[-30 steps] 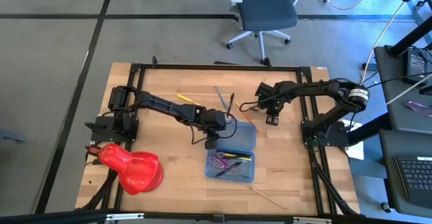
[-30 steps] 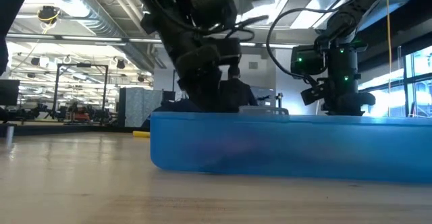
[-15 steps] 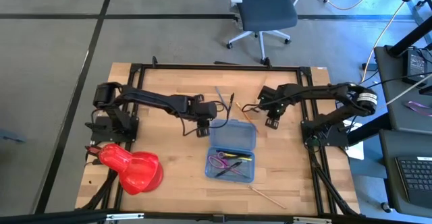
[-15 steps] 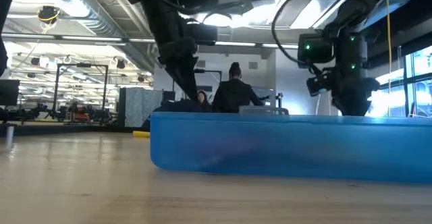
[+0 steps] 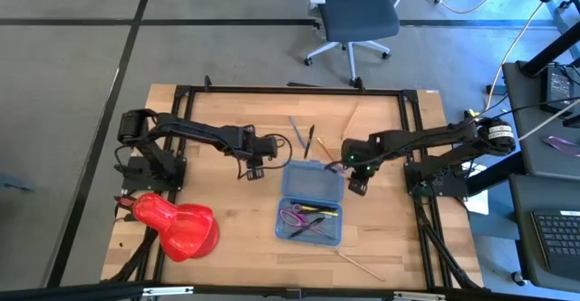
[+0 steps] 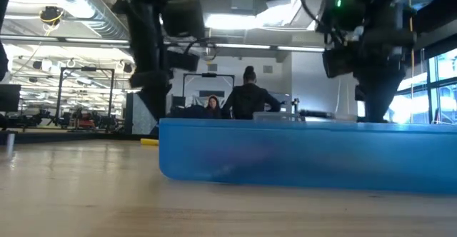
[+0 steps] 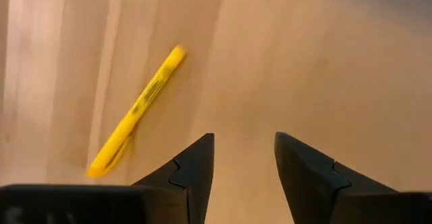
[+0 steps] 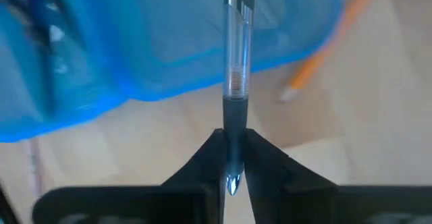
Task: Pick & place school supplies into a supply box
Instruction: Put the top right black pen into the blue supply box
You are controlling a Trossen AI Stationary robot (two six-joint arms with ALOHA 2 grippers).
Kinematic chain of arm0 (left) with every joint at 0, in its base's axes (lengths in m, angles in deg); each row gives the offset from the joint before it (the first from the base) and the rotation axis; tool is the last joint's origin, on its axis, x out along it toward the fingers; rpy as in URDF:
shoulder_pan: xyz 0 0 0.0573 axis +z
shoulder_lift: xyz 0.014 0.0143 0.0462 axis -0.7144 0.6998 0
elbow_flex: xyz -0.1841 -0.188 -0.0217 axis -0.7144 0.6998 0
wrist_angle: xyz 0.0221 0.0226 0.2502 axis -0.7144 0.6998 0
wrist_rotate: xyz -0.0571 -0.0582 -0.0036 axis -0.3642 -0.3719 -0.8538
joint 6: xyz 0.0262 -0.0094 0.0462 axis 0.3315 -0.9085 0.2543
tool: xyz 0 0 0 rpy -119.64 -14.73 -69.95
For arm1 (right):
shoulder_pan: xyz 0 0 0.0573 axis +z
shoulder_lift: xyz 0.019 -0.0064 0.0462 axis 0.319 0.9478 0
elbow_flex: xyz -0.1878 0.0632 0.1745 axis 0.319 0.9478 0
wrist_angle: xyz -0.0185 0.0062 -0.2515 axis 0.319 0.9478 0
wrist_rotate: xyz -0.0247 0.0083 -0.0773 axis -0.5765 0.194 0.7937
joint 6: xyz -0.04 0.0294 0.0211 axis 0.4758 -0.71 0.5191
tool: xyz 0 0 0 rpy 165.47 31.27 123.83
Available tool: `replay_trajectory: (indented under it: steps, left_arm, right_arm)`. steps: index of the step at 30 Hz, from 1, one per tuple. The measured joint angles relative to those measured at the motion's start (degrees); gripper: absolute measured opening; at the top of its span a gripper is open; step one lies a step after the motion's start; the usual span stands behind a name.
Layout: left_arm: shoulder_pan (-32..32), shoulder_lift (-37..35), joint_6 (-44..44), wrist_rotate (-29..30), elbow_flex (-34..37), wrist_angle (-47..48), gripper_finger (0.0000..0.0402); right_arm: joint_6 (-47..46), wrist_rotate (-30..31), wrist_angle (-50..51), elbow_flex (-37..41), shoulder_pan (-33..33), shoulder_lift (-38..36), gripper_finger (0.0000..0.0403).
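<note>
**Holding a Pen That Could Slip**

Gripping a clear pen (image 8: 235,55) near its tip, the right gripper (image 8: 233,158) has its two fingers pressed close on the dark end of it. The rest of the pen sticks far out past the fingers, over the edge of the blue supply box (image 5: 312,201). From above, the right gripper (image 5: 356,172) sits just beside the box, at its right side.

The box lies open on the table (image 5: 217,201). One half already holds the purple scissors (image 5: 292,217) and a few pens. The other half looks bare.

What could go wrong? The pen is pinched at one end only, so it could swing or slide out if the arm moves fast. If it is let go too early, it may land on the box edge and roll onto the table. An orange pencil (image 8: 324,40) lies close to the box and might get bumped.

The left gripper (image 7: 243,158) has its fingers open, with a small gap, and holds nothing. It hovers over bare wood, near a yellow pen (image 7: 137,109) off to one side. If it comes down now, I think it would miss the pen or push it away, so it has to line up first.

More pens (image 5: 303,136) wait beyond the box. A thin wooden pencil (image 5: 360,265) lies near the front edge, well apart from both arms.
</note>
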Motion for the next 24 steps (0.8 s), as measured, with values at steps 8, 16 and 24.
replay_trajectory:
  steps: [8, 16, 24]
  left_arm:
    - [7.90, -1.55, 8.95, 0.67, 3.32, -4.52, 0.0143]
    - [12.35, -1.45, 9.96, -1.10, 3.32, -4.75, 0.0143]
    - [12.92, -1.44, 10.63, -3.25, 3.32, -4.56, 0.0143]
  right_arm:
    - [-6.93, 1.34, -9.32, -4.34, 9.36, 0.82, 0.0044]
    - [-7.94, 1.13, -27.94, -4.38, 15.28, 6.45, 0.0044]
    - [-8.79, -1.63, -31.64, -4.41, 17.83, 13.05, 0.0044]
